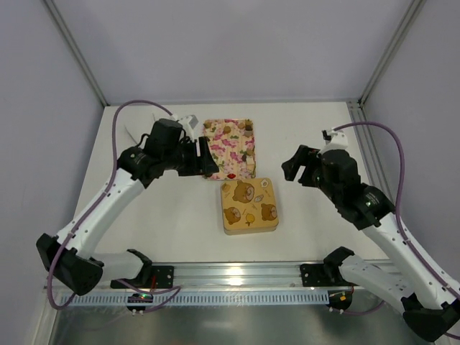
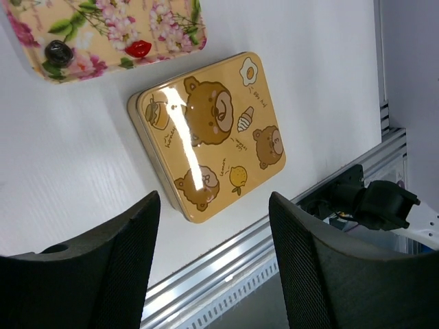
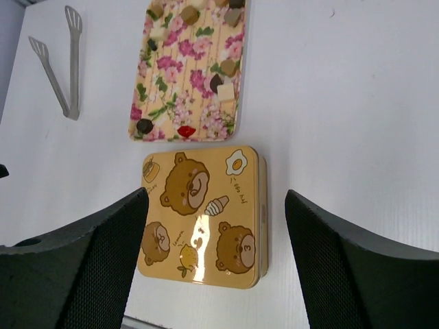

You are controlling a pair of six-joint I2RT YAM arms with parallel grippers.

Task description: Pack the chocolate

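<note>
Table (image 1: 165,230): white and flat; it carries everything below.
Rail (image 1: 237,277): a pale metal strip along the near edge of the table, with both arm bases fixed to it.
Left arm (image 1: 108,208): reaches up from the near left corner and bends in toward the tray's left edge.
Right arm (image 1: 381,223): reaches up from the near right corner and ends to the right of the tin, apart from it.
Tray (image 3: 182,75): a pink floral rectangle at the middle back of the table, just behind the tin.
Tin (image 1: 249,206): a gold square box with rounded corners and its bear-printed lid on. It lies flat just in front of the tray, and a narrow strip of table shows between them.
Left gripper (image 2: 214,205): its fingers are spread wide with nothing between them. It is above the table and holds nothing.
Right gripper (image 3: 216,199): its fingers are also spread wide and it holds nothing, hanging clear over the table.
Tongs (image 3: 73,62): grey metal, lying open on the table to the left of the tray and well apart from it.
Chocolate (image 3: 217,83): small brown, tan and pale pieces sit on the tray, mostly along its far end and right side.
Red lip-shaped piece (image 3: 185,130): on the tray's near edge, close to a dark round piece at the near left corner.
</note>
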